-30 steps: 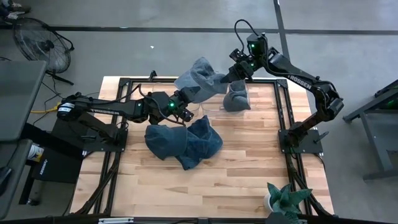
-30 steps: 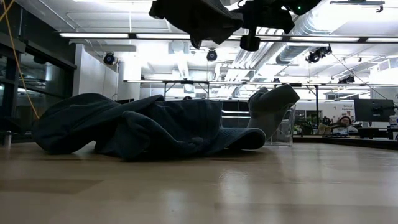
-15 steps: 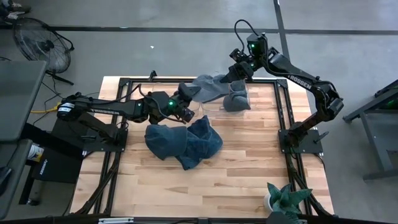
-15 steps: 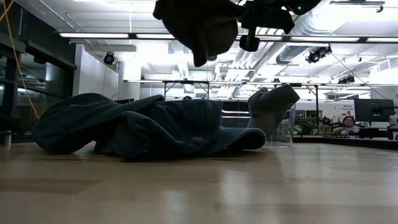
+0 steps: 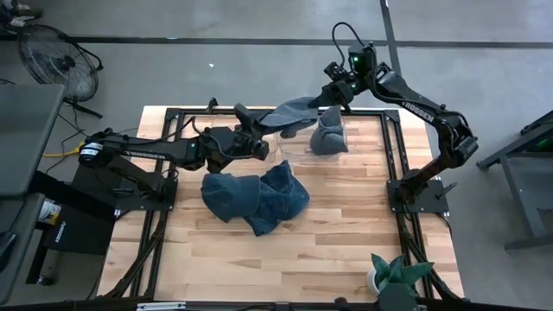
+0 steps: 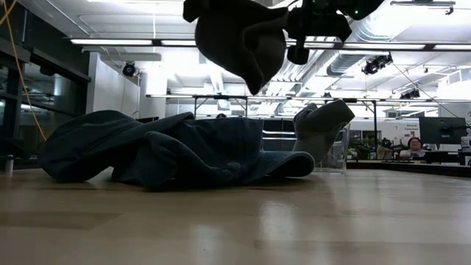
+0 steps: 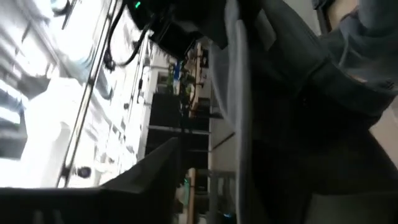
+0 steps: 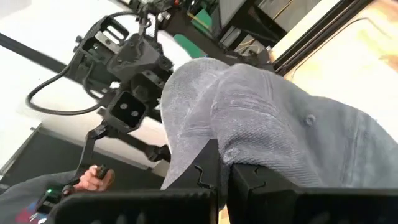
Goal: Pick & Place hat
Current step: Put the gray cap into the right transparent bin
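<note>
Hanging above the desk's (image 5: 328, 250) far edge, the hat (image 5: 289, 115) is now carried by the right gripper (image 5: 332, 98) alone, jaws clamped on its fabric. The left gripper (image 5: 249, 121) has just let go; its fingers stand parted beside the cloth's free end, which has dropped and sags. Handover appears complete. Remaining: placement, probably at the clear container (image 5: 327, 138). Other hats (image 5: 255, 197) lie mid-desk.

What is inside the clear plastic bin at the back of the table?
A grey hat sits in the clear plastic bin, its top bulging above the rim. Anything beneath that hat is covered, and the blue hat pile lies in front of the bin, to its left.
</note>
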{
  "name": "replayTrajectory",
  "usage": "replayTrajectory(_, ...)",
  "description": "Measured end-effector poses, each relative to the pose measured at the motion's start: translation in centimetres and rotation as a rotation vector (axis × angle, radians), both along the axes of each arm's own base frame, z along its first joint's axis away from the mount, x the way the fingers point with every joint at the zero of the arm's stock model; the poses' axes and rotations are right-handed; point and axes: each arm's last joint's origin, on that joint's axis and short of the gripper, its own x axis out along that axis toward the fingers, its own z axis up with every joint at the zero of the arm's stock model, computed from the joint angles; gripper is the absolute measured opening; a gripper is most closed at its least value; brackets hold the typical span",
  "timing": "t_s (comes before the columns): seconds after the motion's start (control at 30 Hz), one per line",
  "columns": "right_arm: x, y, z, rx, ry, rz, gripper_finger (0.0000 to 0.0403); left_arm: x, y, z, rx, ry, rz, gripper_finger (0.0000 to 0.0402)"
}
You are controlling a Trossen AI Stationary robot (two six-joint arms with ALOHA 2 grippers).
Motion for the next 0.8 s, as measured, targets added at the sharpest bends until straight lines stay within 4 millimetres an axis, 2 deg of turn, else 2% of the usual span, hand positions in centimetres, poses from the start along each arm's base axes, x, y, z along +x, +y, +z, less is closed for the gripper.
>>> replayTrajectory(0.17,-0.8,-0.9,0.2,-0.020,-0.013,-0.045,0.0000,-0.3,0.2,-0.1,-0.069,-0.080,0.131,0.0231)
replayTrajectory(0.33,-1.6,-1.6,0.6,-0.051,-0.033,-0.087,0.0000,-1.4,0.4,-0.6,-0.206,-0.175,0.212,0.0243)
replayTrajectory(0.57,-2.3,-1.4,1.6,-0.098,-0.059,-0.115,0.0000,-4.4,1.3,-1.1,-0.593,-0.384,0.204,0.0243)
replayTrajectory(0.67,-2.5,-1.3,1.8,-0.119,-0.068,-0.120,0.0000,-5.7,2.4,-1.3,-0.781,-0.453,0.227,0.0243)
replayTrajectory(0.8,-2.3,-1.0,1.8,-0.140,-0.073,-0.113,0.0000,-6.5,4.2,-2.2,-1.029,-0.452,0.240,0.0243)
